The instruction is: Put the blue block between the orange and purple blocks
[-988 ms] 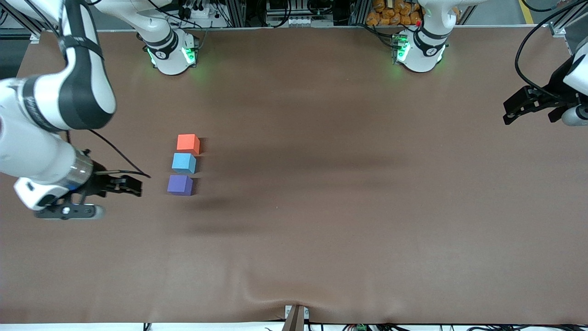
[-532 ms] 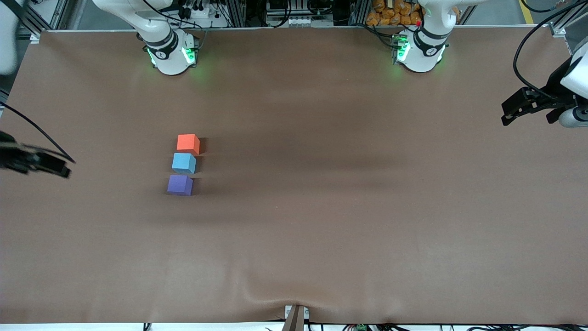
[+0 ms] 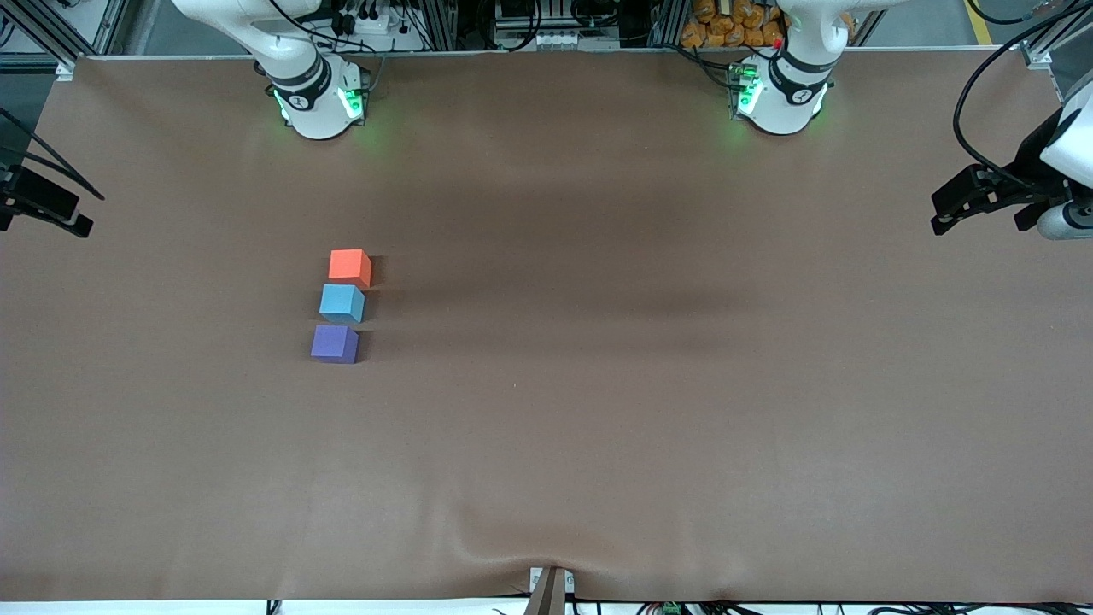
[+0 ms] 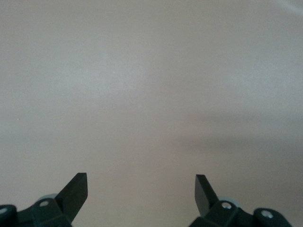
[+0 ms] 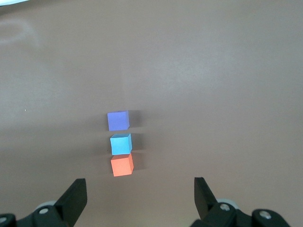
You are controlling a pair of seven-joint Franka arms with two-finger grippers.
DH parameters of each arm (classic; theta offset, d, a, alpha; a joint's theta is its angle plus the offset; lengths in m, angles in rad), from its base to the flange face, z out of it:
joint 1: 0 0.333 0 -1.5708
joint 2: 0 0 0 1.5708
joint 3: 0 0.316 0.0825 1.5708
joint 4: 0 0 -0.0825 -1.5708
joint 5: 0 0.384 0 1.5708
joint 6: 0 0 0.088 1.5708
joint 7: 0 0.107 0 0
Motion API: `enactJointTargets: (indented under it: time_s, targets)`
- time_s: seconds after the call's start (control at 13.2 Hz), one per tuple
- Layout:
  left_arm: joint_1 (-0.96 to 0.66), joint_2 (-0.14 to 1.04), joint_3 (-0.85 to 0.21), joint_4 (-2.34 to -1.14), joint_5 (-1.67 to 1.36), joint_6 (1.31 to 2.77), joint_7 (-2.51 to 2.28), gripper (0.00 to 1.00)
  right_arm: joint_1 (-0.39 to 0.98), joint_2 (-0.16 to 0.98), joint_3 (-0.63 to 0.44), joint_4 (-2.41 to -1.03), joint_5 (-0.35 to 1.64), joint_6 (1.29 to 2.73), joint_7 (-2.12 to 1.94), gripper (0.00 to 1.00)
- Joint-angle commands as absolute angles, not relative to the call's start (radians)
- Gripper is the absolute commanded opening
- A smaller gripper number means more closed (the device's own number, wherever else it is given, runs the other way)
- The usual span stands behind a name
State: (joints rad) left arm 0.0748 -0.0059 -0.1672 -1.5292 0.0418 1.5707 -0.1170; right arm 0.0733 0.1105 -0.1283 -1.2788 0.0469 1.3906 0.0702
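Front view: the right end effector [image 3: 60, 213] is cut by the frame edge at 9 o'clock, and the left end effector [image 3: 948, 213] at 3 o'clock shows without most of its arm, while both arms leave the frame at 12 o'clock just above their bases. Wrist views: only the fingertips [image 4: 75, 189] [image 5: 73, 194] enter at 6 o'clock, the rest cropped. Whether the blue block [image 3: 341, 302] touches the orange block [image 3: 349, 266] is too small to tell.

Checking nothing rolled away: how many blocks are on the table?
3, in one row toward the right arm's end: orange block farthest from the front camera, blue block between, purple block nearest. None looks hidden.
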Motion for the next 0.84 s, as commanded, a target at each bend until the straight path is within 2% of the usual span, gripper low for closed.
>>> enactJointTargets:
  time_s: [0.0,0.23,0.53,0.76]
  targets:
    - [0.077,-0.009,-0.176,-1.534,0.054,1.577,-0.123,1.00,0.067,0.005,-0.118,-1.431,0.028,1.437,0.066,1.00]
    - [0.080,-0.008,-0.192,-1.534,0.054,1.577,-0.121,1.00,0.074,-0.070,-0.115,-1.546,0.003,1.495,0.035,1.00]
    - [0.083,-0.006,-0.193,-1.532,0.054,1.578,-0.112,1.00,0.066,-0.066,-0.117,-1.537,0.003,1.470,0.029,1.00]
    - [0.084,0.008,-0.190,-1.525,0.054,1.607,-0.100,1.00,0.078,-0.031,-0.115,-1.459,-0.055,1.468,0.029,1.00]
